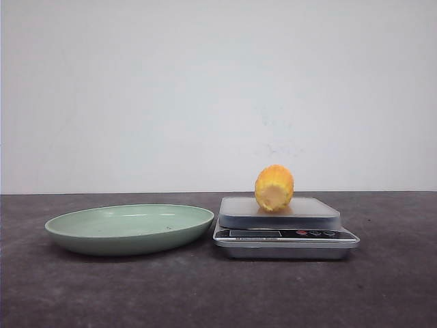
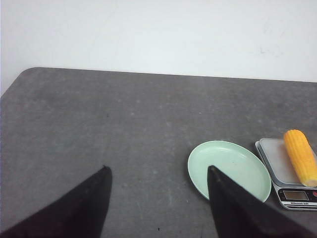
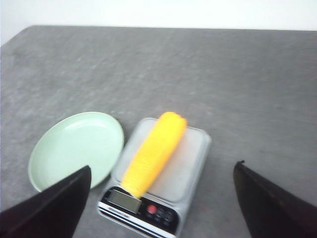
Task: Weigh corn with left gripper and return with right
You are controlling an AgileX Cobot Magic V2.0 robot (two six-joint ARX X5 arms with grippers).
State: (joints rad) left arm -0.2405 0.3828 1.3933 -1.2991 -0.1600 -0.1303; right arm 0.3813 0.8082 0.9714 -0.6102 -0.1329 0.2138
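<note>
Left gripper: fingers spread wide, nothing between them, hanging above bare table off to the side of the plate. Right gripper: fingers also spread wide and empty, hovering over the scale with the corn framed in the gap below, no contact. Neither of my grippers shows in the front view. Corn lies on its side on the scale's weighing platform, long axis running front to back, paler cut end facing the front camera, lying across the platform on a slight diagonal per the right wrist view, near end reaching toward the display. In the left wrist view the corn sits on the scale to the right of the plate. Scale is silver, display and red and dark buttons on the front strip; I can't read the digits. Plate is pale green, shallow, holds nothing, sits just beside the scale on my left, rims near or touching, can't tell which. Table is dark grey, white wall behind.
</note>
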